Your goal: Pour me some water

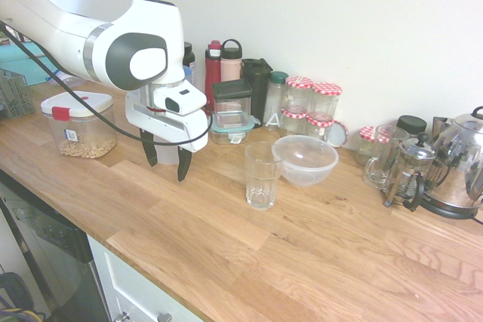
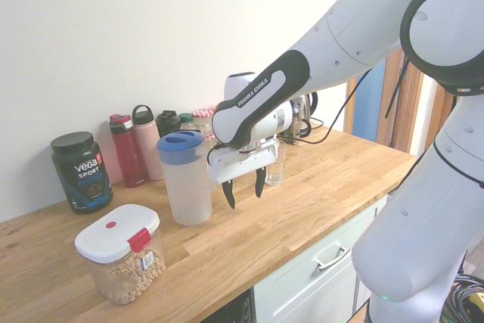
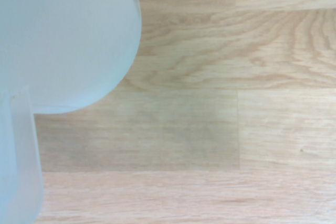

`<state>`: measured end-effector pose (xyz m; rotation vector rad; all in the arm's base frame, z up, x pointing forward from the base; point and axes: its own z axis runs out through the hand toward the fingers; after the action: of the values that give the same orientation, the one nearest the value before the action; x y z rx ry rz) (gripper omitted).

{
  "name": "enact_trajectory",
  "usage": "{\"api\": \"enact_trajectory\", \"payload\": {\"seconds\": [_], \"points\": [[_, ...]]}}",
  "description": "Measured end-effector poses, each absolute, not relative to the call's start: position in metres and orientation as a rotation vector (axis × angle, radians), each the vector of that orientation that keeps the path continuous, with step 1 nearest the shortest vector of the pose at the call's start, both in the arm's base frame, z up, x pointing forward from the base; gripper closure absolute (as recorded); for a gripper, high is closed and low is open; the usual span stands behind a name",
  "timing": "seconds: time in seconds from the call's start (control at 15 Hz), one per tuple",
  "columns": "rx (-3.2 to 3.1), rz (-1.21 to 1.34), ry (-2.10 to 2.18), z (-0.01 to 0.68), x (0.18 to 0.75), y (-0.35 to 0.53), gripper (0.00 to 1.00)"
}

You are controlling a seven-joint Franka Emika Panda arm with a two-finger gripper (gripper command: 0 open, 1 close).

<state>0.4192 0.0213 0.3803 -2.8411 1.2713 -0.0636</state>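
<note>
Just beside the claw (image 2: 244, 188), on the wooden counter (image 2: 318, 187), the tall translucent pitcher (image 2: 185, 183) with its blue lid (image 2: 180, 147) is stood upright; the water in it can hardly be made out through the wall. The claw is pointed straight down above the counter, its two dark fingers spread wide and nothing held between them. The pitcher is not touched. On the claw's other side, a little way off, an empty drinking glass (image 1: 262, 175) is set, with a clear bowl (image 1: 305, 160) behind it. The step in hand is judged to be the approach to the pitcher. Next, the open fingers would need to be brought to the side handle and closed on it before any lifting or tilting toward the glass.
</note>
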Motion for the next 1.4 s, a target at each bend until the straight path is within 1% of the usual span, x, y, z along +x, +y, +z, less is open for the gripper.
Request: {"api": "enact_trajectory", "payload": {"seconds": [0.2, 0.33, 0.6, 0.8, 0.93, 1.07, 1.4], "points": [[-2.854, -0.076, 1.264, 0.382, 0.42, 0.02, 0.0], [-2.86, -0.102, 1.235, 0.398, 0.42, 0.021, 0.0], [-2.896, -0.2, 1.082, 0.466, 0.389, 0.028, 0.0], [-2.858, -0.353, 0.898, 0.522, 0.36, 0.038, 0.0], [-2.808, -0.45, 0.777, 0.541, 0.35, 0.047, 0.0], [-2.762, -0.527, 0.669, 0.537, 0.35, 0.057, 0.0], [-2.768, -0.624, 0.616, 0.508, 0.359, 0.076, 0.0]]}}
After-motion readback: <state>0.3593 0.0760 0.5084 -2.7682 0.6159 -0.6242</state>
